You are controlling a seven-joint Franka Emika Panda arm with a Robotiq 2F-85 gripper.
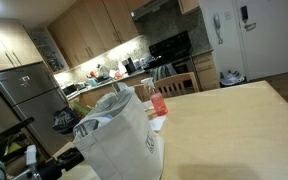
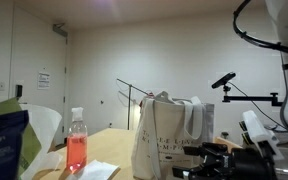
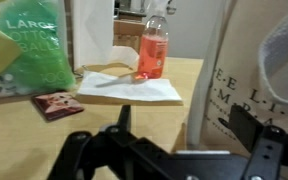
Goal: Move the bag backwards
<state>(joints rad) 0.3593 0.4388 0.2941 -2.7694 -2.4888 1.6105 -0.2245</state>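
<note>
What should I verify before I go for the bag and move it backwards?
1. Is the pincer open: ok, the jaws stand wide with nothing between them.
2. Is the bag upright on the table: ok.
3. Is the pincer lined up with the bag: not ok, in the wrist view the bag sits off to the right.
4. Is the bottle apart from the bag: ok, it stands upright with a gap.
5. Is the paper sheet free of the bag: cannot tell, its edge lies close.

The bag [image 1: 119,135] is a large off-white fabric tote, standing upright on the table [image 1: 229,120], top open and slightly slumped, with dark printed letters on its side.
</note>
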